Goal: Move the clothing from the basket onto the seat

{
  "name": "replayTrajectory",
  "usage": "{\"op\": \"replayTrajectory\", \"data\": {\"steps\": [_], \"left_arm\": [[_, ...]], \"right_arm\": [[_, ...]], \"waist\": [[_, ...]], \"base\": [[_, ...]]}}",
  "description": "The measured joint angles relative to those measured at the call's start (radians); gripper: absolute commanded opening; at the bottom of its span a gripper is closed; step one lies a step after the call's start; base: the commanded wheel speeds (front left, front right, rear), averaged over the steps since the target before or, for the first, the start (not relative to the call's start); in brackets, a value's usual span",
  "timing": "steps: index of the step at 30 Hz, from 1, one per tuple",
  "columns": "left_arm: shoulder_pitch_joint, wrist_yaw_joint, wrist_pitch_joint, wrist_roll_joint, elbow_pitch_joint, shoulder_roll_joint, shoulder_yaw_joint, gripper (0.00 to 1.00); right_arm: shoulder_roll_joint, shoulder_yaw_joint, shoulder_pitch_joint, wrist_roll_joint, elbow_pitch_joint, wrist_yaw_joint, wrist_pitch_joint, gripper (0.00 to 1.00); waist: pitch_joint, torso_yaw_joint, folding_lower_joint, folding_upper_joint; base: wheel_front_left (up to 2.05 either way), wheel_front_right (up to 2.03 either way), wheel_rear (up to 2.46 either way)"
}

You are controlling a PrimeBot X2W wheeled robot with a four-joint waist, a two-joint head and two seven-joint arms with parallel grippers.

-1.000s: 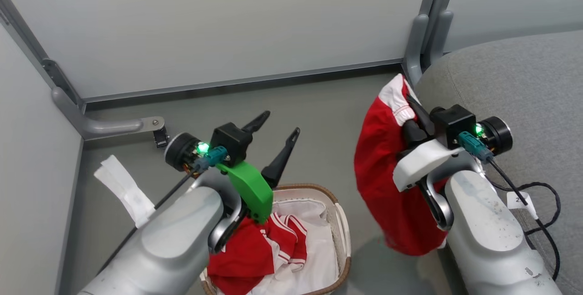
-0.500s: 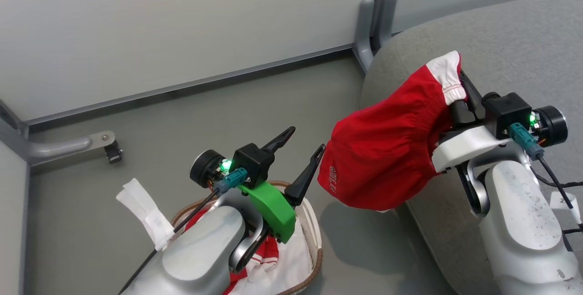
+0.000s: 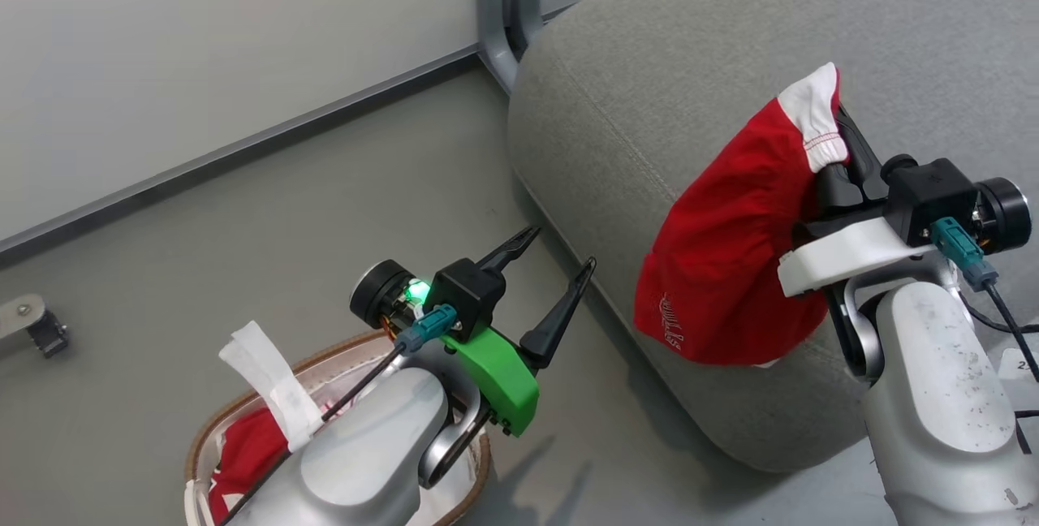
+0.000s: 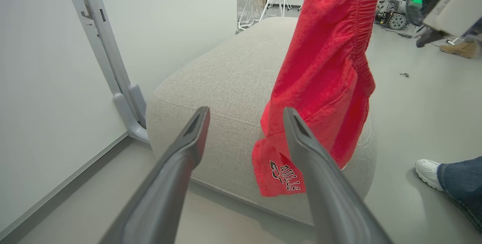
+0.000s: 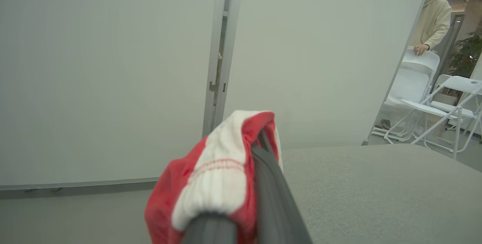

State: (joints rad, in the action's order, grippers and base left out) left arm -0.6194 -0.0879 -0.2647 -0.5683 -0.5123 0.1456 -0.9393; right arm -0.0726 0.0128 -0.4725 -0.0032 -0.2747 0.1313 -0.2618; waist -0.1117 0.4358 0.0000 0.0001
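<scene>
Nearest in head view: basket (image 3: 333,352) at bottom left, half hidden under the left forearm, sitting on the grey floor (image 3: 243,250). A red garment (image 3: 247,453) lies inside it on white fabric. White tape (image 3: 268,384) is wrapped round the left arm's cable. Left gripper (image 3: 560,246) hovers above the basket's far rim with its fingers spread wide and nothing between them, pointing toward the seat (image 3: 690,63). Right gripper (image 3: 842,132) has its fingers pressed together on the white-trimmed waistband of the red shorts (image 3: 730,250). The shorts hang free below the pinch, over the seat's rounded near edge. Left wrist view shows the hem with black "BULLS" lettering dangling lower than the seat top, in front of its side. Can't tell whether the cloth touches the upholstery. The seat stands on the floor, well apart from the basket, with its far end near a grey post (image 3: 507,15) between pale wall panels (image 3: 203,39). Left wrist view: a white shoe (image 4: 429,172) and jeans leg on the floor beside the seat. Far back in right wrist view: a person (image 5: 431,22) in a cream hoodie, hand on one of the white folding chairs (image 5: 452,97).
</scene>
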Motion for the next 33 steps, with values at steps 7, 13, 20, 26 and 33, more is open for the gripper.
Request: {"op": "replayTrajectory", "data": {"steps": [7,13,20,26,33], "left_arm": [[0.002,-0.005,0.000,0.011,-0.010,-0.002,0.002,1.00],[0.003,-0.009,0.000,0.017,-0.013,-0.008,-0.004,1.00],[0.003,-0.008,0.000,0.034,-0.002,-0.008,-0.013,1.00],[-0.015,0.006,0.006,0.068,0.033,0.011,-0.019,1.00],[-0.057,0.031,0.033,0.101,0.127,0.049,-0.027,1.00]], "right_arm": [[0.006,-0.019,0.019,0.002,0.014,0.000,0.000,0.00],[0.010,-0.055,0.031,0.002,0.018,0.000,0.000,0.00],[0.005,-0.105,-0.028,-0.005,-0.004,0.000,0.000,0.00],[-0.080,-0.139,-0.201,-0.006,-0.055,0.000,0.000,0.00],[-0.232,-0.175,-0.492,0.023,-0.116,0.000,0.067,0.00]], "waist": [[-0.032,0.082,0.0000,0.0000],[-0.060,0.088,0.0000,0.0000],[-0.087,0.042,0.0000,0.0000],[-0.141,0.003,0.0000,0.0000],[-0.231,-0.038,0.0001,0.0000]], "base": [[0.00,0.00,0.00],[0.00,0.00,0.00],[0.00,0.00,0.00],[0.00,0.00,0.00],[0.00,0.00,0.00]]}}
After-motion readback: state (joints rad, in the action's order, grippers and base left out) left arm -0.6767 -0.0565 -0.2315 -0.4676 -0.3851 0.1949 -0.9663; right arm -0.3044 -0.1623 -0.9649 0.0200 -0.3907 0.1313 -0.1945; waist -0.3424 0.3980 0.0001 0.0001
